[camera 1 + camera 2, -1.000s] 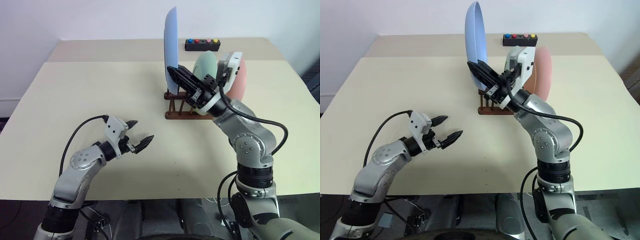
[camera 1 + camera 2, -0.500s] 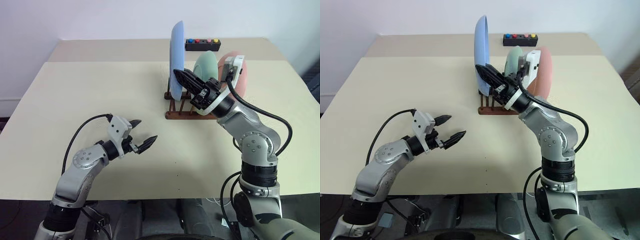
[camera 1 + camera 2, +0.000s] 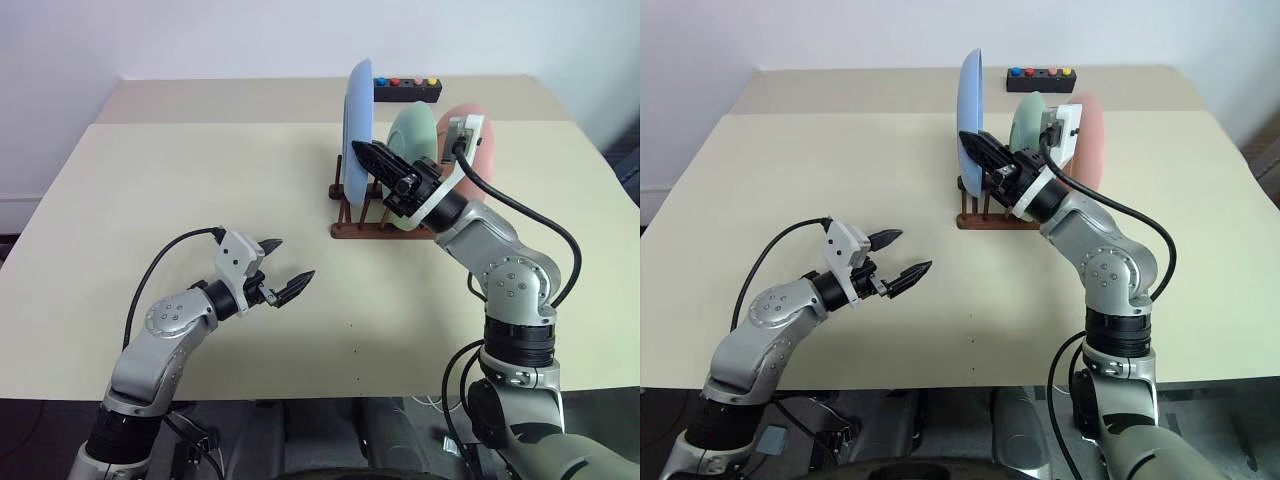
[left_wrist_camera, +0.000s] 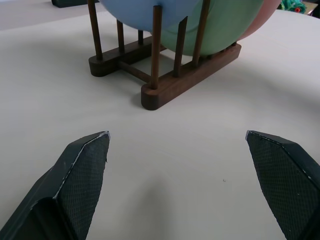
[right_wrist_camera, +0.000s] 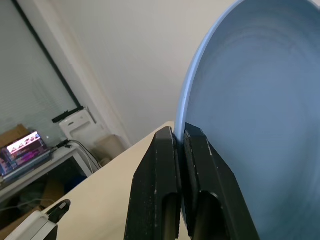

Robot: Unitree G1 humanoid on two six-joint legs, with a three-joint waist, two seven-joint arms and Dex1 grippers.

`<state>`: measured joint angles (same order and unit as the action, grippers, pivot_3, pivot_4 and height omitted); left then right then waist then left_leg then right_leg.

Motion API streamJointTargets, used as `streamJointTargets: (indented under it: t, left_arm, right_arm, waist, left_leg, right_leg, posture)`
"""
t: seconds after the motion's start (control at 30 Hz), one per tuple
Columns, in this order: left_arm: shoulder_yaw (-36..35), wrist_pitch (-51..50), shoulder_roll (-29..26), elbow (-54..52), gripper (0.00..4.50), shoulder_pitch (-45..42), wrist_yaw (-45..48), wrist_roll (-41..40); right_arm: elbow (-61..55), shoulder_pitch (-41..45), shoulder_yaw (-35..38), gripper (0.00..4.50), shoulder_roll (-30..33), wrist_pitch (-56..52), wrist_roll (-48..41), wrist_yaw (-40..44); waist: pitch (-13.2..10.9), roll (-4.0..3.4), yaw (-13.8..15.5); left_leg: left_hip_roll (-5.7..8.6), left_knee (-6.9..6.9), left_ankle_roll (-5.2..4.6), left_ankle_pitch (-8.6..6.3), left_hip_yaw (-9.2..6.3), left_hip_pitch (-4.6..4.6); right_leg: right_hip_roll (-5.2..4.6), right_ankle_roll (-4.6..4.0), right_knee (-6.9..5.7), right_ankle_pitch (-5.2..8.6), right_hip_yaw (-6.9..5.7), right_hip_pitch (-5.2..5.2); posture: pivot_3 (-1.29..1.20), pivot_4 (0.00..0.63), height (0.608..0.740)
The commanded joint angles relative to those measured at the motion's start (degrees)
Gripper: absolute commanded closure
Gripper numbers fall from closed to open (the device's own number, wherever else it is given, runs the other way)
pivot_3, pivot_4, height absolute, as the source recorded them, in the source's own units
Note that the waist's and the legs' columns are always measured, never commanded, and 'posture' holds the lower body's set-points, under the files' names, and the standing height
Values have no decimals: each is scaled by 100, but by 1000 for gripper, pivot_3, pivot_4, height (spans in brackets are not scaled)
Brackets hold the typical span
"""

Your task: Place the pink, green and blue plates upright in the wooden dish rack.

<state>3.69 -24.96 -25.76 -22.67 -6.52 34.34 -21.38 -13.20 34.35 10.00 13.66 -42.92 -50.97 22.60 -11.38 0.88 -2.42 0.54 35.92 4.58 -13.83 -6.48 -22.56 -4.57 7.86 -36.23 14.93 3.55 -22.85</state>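
Note:
The blue plate (image 3: 356, 120) stands upright on edge at the left end of the wooden dish rack (image 3: 380, 232), its lower rim down among the pegs. My right gripper (image 3: 366, 156) is shut on that plate's rim, seen close in the right wrist view as the gripper (image 5: 180, 131) clamps the blue plate (image 5: 250, 100). The green plate (image 3: 412, 135) and the pink plate (image 3: 482, 170) stand upright in the rack to the right of it. My left gripper (image 3: 290, 262) hovers open and empty over the table, near and to the left of the rack (image 4: 165, 90).
A small black box with coloured buttons (image 3: 407, 90) lies behind the rack near the table's far edge. The beige table (image 3: 200, 180) stretches wide to the left and in front of the rack.
My right gripper has carried the blue plate to the right and down, from above the rack's left end into its pegs, turning it more upright. The left arm stayed put.

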Motion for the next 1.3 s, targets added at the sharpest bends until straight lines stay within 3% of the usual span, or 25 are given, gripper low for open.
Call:
streamJointTargets:
  t: [0.03, 0.23, 0.33, 0.53, 1.13, 1.3]
  left_arm:
    - [-65, 9, -13, -238, 23, -71, -22, -18]
    - [-72, 22, 10, -214, 23, -125, -7, -55]
    - [-75, 30, 2, -225, 0, -113, -8, -53]
    - [-63, 40, 4, -220, 0, -114, -2, -62]
    - [-4, 31, 53, -182, 0, -165, 4, -59]
    - [23, 35, 85, -172, 0, -177, 8, -45]
  right_arm:
    - [-29, 208, 203, 4500, -19, -54, -271, -122]
    - [74, 263, 208, 4500, -38, -115, -352, -307]
    - [7, 245, 177, 3573, -46, -143, -383, -339]
    - [-73, 283, 149, 736, -24, -126, -334, -414]
    - [-427, 362, 30, 736, 393, 137, 155, -237]
    - [-703, 395, -252, 736, 857, 742, 844, 249]
  waist:
    - [0, 0, 0]
    - [0, 0, -1]
    - [0, 0, -1]
    - [0, 0, -1]
    - [-2, -3, -1]
    - [-3, -5, 1]
  left_leg:
    - [0, 0, 0, 0, 0, 0]
    - [0, 0, 0, 0, 0, 0]
    - [0, 0, 0, 0, 0, -1]
    - [0, 0, 0, 0, 0, -1]
    - [0, -1, 0, 0, 0, -5]
    - [0, 0, -1, 0, 2, -7]
  right_leg:
    - [0, 0, 0, 0, 0, 0]
    - [0, 0, 0, 0, 0, 0]
    - [0, 0, 0, 0, 0, 0]
    - [0, 0, 0, 0, 0, -1]
    - [0, 0, 2, 0, 0, -4]
    - [0, 0, 5, 0, 0, -5]
  posture:
    - [0, 150, 734]
    - [0, 150, 734]
    - [0, 150, 734]
    - [0, 150, 734]
    - [0, 150, 734]
    - [0, 150, 734]
